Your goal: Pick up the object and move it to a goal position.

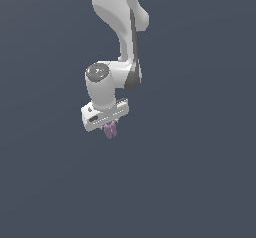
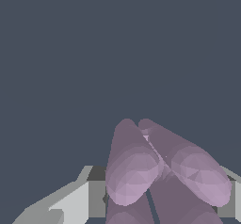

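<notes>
We've got the gripper clenched on the object, lobes poking out just below the fingers. No goal marker in view. Carry w/ slow, steady motion, keep squeeze constant; lumpy shape could twist out, in our judgement.

Simulated test scene rather than a real room: a flat, uniform slate-blue backdrop fills both views, without texture, furniture or horizon. The white robot arm and the pale purple object are rendered as smooth, faceted computer models with even shading, characteristic of a physics simulator's output.
</notes>
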